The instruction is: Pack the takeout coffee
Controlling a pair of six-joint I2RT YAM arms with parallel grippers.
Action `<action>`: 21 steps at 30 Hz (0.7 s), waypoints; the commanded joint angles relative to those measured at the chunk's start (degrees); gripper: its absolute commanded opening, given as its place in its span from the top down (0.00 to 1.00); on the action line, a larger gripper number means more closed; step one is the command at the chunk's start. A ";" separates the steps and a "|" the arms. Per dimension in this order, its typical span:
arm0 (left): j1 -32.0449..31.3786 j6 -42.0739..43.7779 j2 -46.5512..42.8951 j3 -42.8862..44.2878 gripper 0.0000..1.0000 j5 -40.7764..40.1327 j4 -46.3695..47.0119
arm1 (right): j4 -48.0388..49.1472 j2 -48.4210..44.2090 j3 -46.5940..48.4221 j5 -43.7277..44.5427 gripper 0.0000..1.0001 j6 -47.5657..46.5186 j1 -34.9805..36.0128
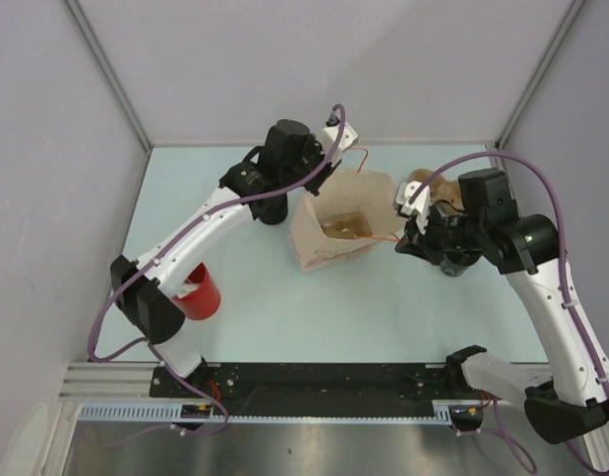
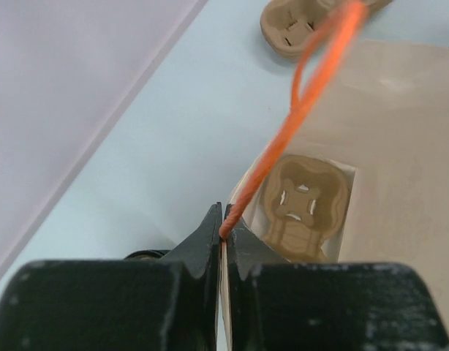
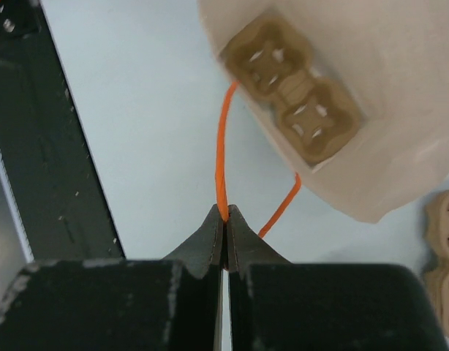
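A brown paper bag (image 1: 329, 243) stands open in the middle of the table, with a brown cardboard cup carrier (image 1: 346, 226) lying inside it. My left gripper (image 1: 331, 171) is shut on the bag's far rim and its orange handle (image 2: 283, 139); the carrier shows inside the bag (image 2: 305, 201). My right gripper (image 1: 404, 238) is shut on the near orange handle (image 3: 222, 146), beside the bag (image 3: 371, 168), and the carrier shows there too (image 3: 294, 95). A red cup (image 1: 198, 291) stands at the left near the left arm's base.
A second cardboard carrier (image 1: 421, 185) lies behind the right arm, also seen in the left wrist view (image 2: 294, 28) and the right wrist view (image 3: 444, 263). A dark cup (image 1: 455, 264) stands under the right wrist. Another dark object (image 1: 272, 210) sits under the left arm.
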 commanded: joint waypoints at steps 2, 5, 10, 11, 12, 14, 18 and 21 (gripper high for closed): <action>-1.84 4.12 -3.22 -0.25 0.96 -4.88 8.29 | -6.89 -2.27 -2.51 -1.22 1.00 -5.36 0.67; -2.55 5.18 -2.25 0.19 0.96 -7.95 10.40 | -7.95 -2.45 -3.04 -1.65 1.00 -5.80 1.02; -2.73 6.06 -0.67 1.60 0.99 -10.59 13.82 | -9.27 -2.37 -3.92 -1.48 1.00 -5.80 2.60; -2.73 6.15 -0.49 1.51 1.00 -10.86 14.35 | -9.53 -2.37 -4.35 -1.48 1.00 -5.80 2.95; -2.82 6.23 -0.14 1.42 1.00 -10.95 14.70 | -9.80 -2.10 -4.62 -1.04 1.00 -5.80 3.56; -2.90 6.06 -0.05 0.46 1.00 -10.95 15.32 | -10.41 -1.93 -5.49 -0.51 1.00 -5.89 4.01; -5.10 8.07 -0.75 -4.55 1.00 -15.16 17.95 | -11.73 -1.84 -8.74 1.33 1.00 -6.41 4.36; -6.59 9.92 -1.37 -8.24 1.00 -18.41 19.80 | -13.39 -2.28 -11.03 1.86 1.00 -6.77 4.36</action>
